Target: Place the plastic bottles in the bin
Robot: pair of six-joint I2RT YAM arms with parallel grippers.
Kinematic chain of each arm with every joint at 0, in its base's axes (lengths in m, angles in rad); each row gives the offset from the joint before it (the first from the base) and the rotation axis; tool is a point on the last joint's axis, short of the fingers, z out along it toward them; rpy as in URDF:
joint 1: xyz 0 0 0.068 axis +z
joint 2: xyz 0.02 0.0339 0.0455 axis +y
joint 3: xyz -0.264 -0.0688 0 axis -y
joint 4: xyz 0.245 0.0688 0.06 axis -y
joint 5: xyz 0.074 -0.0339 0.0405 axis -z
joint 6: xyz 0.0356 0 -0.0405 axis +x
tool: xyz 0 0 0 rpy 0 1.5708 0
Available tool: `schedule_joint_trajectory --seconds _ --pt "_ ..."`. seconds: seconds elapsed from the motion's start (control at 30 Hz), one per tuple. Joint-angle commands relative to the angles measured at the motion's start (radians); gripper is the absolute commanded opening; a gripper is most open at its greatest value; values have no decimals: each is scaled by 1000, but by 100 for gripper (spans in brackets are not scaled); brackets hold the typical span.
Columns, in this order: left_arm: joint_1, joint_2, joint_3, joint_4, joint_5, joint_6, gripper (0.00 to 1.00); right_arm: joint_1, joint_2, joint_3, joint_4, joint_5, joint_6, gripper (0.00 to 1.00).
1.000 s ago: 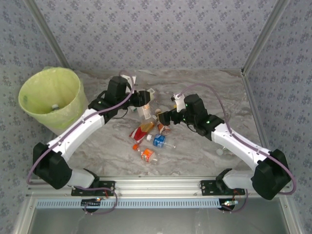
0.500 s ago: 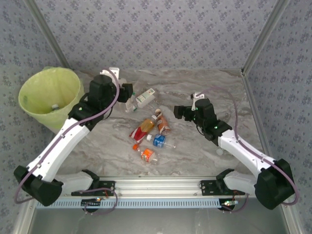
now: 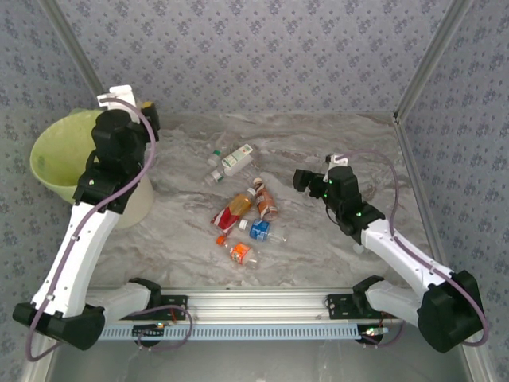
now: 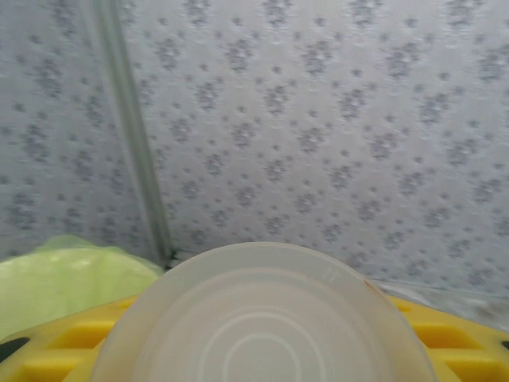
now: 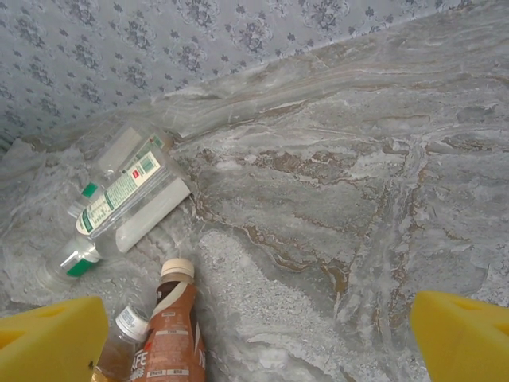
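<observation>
The left arm has swung left from the table's middle. The left gripper now hangs at the far right rim of the bin, which stands at the table's far left. It is clamped on a clear bottle whose round base faces the wrist camera. The right gripper has drawn back to the right, its fingers wide apart above the marble table. A green-labelled bottle, a brown bottle, a blue-labelled bottle and an orange-labelled bottle lie mid-table.
</observation>
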Motion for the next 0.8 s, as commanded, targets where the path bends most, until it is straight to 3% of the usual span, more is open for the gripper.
schedule_joint_trajectory --seconds 0.0,0.4,0.6,0.77 --pt "85 10 36 54 -62 38 41 -4 -26 -13 22 38 30 100" --pt "355 69 -9 -16 -72 -113 43 -5 -35 -13 -4 39 30 100" --pt "466 118 -51 -96 53 -252 44 -4 -34 -11 -11 26 24 100" --pt "501 182 -58 -186 106 -325 48 -5 -36 -7 -30 27 22 100"
